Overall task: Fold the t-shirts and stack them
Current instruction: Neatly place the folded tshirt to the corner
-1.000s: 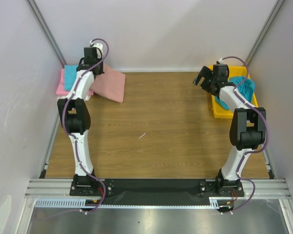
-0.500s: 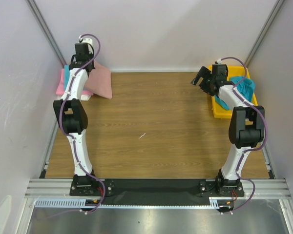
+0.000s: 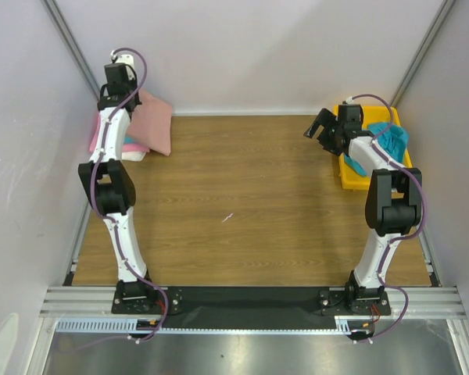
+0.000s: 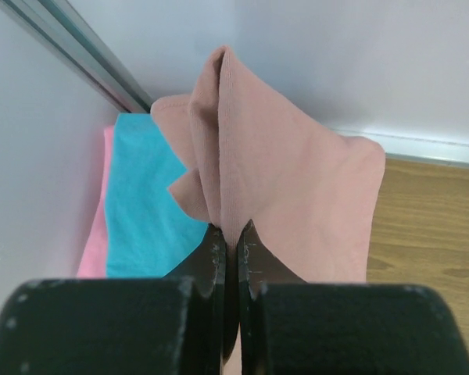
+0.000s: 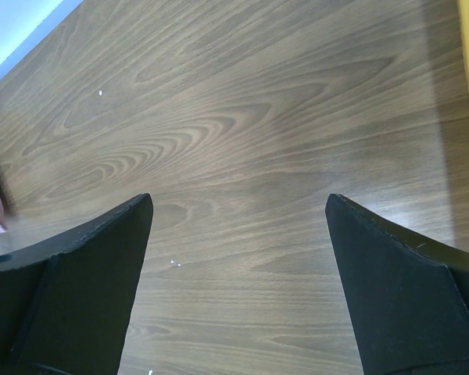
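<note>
My left gripper [image 3: 127, 100] [image 4: 233, 230] is shut on a fold of the dusty-pink t-shirt [image 3: 152, 125] [image 4: 289, 180]. The shirt hangs from it in the far left corner, over a stack. The stack holds a teal t-shirt [image 4: 144, 203] [image 3: 133, 144] on a bright pink t-shirt [image 4: 96, 246] [image 3: 94, 141], with a white t-shirt's edge [image 3: 137, 155] showing beneath. My right gripper [image 3: 319, 128] [image 5: 238, 207] hangs open above bare table, just left of the tray, with nothing between its fingers. Another teal t-shirt [image 3: 394, 139] lies crumpled in the tray.
The yellow plastic tray [image 3: 349, 181] stands at the far right against the side wall. White walls and a metal frame post [image 4: 70, 55] close in the left corner. The wooden table [image 3: 250, 203] stretches between the arms.
My left arm has carried the dusty-pink t-shirt left and back into the corner, over the stack. The right gripper has edged slightly left and stays open.
</note>
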